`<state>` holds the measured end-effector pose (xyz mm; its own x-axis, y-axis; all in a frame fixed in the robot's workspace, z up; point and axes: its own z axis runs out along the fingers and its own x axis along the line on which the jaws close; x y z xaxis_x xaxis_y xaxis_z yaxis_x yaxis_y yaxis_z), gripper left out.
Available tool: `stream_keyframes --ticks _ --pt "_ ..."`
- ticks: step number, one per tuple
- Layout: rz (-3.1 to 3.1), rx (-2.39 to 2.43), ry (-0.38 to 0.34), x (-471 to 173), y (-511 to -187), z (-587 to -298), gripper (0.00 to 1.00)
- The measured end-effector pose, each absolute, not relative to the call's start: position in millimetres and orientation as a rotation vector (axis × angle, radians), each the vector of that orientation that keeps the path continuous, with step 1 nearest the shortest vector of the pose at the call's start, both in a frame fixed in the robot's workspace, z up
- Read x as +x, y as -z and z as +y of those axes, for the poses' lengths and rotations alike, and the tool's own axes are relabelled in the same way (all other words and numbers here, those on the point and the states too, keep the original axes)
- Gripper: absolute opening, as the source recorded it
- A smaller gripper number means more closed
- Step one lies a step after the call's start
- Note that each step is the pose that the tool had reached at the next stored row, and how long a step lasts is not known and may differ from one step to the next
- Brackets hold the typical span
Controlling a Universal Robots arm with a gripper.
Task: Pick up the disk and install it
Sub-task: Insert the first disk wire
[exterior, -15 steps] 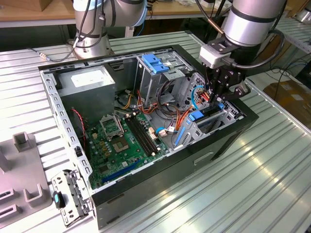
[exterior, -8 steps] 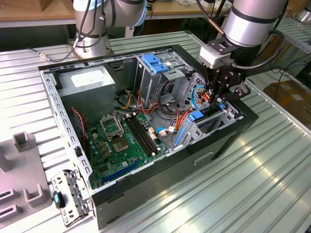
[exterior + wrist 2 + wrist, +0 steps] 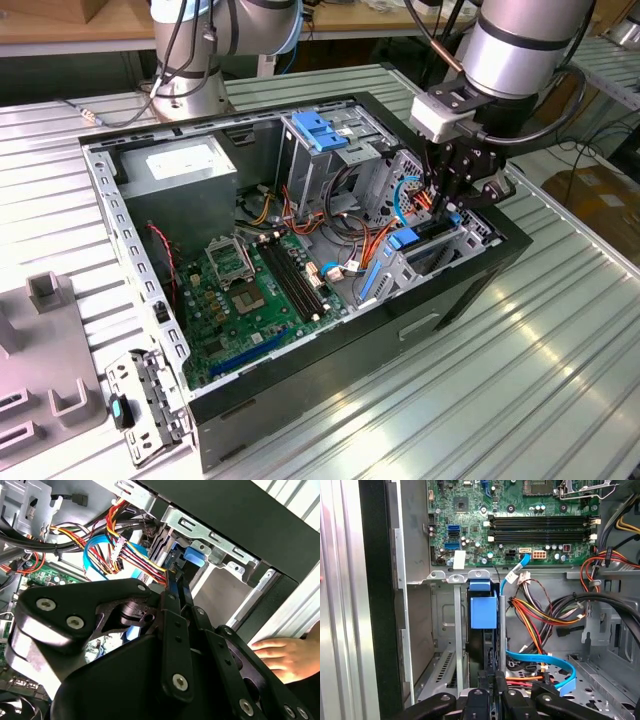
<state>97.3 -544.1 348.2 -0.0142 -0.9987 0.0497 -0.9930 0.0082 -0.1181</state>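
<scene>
My gripper [image 3: 447, 212] hangs over the drive bay [image 3: 470, 238] at the front of the open case [image 3: 470, 290], on the exterior view's right. My fingers [image 3: 176, 630] are pressed close on the thin upper edge of the disk [image 3: 483, 645], which stands on edge in the bay's slot between two metal walls. In the first wrist view the disk shows as a dark narrow slab running away from my fingertips, with a blue carrier tab [image 3: 483, 611] at its far end, just beside the bay's metal lip. In the second wrist view another blue tab [image 3: 193, 556], at the disk's other end, sits against the bay bracket, close under the case's black wall.

Just beside the disk, a blue flat cable [image 3: 545, 662] and a bundle of red, yellow and orange wires [image 3: 535, 615] cross the case floor. A person's hand [image 3: 280, 655] rests on the table [image 3: 560, 380] outside the case wall.

Farther in lies the green motherboard [image 3: 245, 295] with its black memory slots [image 3: 540, 527]. Beyond it, in the exterior view, a blue bracket [image 3: 317, 130] sits on top of the upper cage, and the grey power supply [image 3: 190, 170] fills the far corner. Outside the case, on the exterior view's left, a loose metal bracket [image 3: 145, 405] lies on the table.
</scene>
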Motion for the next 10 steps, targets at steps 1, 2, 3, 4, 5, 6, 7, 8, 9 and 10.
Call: stream_keyframes --ticks 1,2,3,4,5,6,7,8,9,10 --pt "2.196 -2.171 0.184 97.2 -348.0 -544.2 0.16" --pt "2.194 -2.171 0.182 96.8 -347.7 -544.5 0.16" --pt "2.194 -2.17 0.18 96.7 -347.6 -544.5 0.16" --pt "2.193 -2.17 0.18 96.7 -347.3 -544.4 0.16" --pt "2.193 -2.17 0.179 96.7 -347.0 -544.4 0.16" --pt "2.193 -2.17 0.179 96.6 -346.5 -544.4 0.16" --pt "2.193 -2.17 0.179 96.6 -346.2 -544.5 0.16" --pt "2.193 -2.17 0.179 96.6 -346.0 -544.5 0.16" --pt "2.193 -2.17 0.179 96.6 -345.7 -544.5 0.16" --pt "2.193 -2.17 0.179 96.6 -345.4 -544.5 0.16"
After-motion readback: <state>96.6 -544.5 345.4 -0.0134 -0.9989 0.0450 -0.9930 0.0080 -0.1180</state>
